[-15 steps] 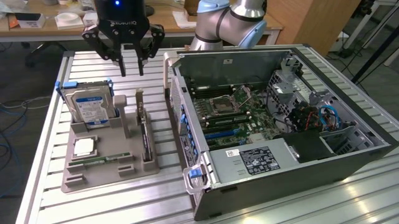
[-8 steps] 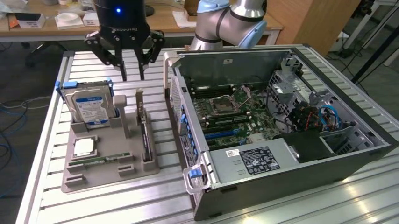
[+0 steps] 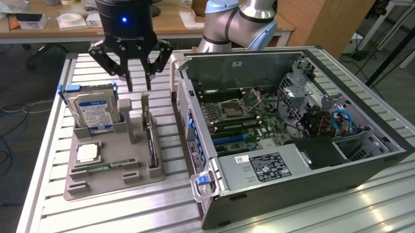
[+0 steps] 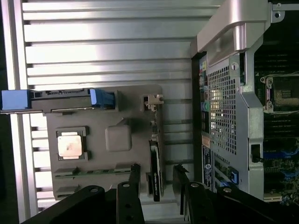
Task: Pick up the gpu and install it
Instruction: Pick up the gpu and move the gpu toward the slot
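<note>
The gpu (image 3: 150, 143) is a thin dark card standing on edge in a slot of the grey holder (image 3: 123, 180), its silver bracket at the far end. My gripper (image 3: 139, 87) hangs open above that far end, apart from the card. In the wrist view the gpu (image 4: 155, 172) runs lengthwise between my two black fingers (image 4: 134, 184), and the gripper (image 4: 157, 186) has nothing clamped in it. The open computer case (image 3: 285, 131) lies at the exterior view's right with its motherboard and a blue slot (image 3: 230, 140) exposed.
On the holder (image 4: 93, 121) a hard drive (image 3: 94, 109) with blue rails stands upright, a processor (image 3: 87, 153) lies flat and a green memory stick (image 3: 104, 166) stands on its long edge. The case's perforated rear wall (image 4: 224, 107) rises close beside the gpu. Slatted aluminium table (image 3: 129, 213) lies underneath.
</note>
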Available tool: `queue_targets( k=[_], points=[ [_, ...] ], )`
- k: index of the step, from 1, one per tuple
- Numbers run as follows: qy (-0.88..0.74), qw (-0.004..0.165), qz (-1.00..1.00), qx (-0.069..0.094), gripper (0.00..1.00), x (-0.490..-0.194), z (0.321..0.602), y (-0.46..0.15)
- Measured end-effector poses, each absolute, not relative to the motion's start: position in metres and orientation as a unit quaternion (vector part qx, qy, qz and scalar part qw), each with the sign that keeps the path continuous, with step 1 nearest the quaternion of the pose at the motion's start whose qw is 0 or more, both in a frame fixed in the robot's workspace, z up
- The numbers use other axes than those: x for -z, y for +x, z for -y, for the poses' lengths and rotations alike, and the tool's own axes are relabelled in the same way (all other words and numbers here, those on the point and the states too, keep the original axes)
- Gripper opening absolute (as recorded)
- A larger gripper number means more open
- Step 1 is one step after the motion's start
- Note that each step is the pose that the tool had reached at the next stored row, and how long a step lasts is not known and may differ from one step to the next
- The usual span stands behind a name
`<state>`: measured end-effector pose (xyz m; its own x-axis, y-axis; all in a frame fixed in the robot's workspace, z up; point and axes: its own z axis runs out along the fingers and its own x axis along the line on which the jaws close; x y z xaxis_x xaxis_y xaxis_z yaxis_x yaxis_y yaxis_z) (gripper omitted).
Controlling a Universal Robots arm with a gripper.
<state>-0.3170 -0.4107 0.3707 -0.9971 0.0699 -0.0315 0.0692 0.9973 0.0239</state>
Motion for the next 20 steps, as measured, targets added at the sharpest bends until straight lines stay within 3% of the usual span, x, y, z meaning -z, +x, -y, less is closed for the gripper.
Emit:
queue_targets(
  k=[20],
  points=[
    [0.035, 0.017, -0.999, 0.001, 0.41, -0.351, 0.414, -0.317]
  ],
)
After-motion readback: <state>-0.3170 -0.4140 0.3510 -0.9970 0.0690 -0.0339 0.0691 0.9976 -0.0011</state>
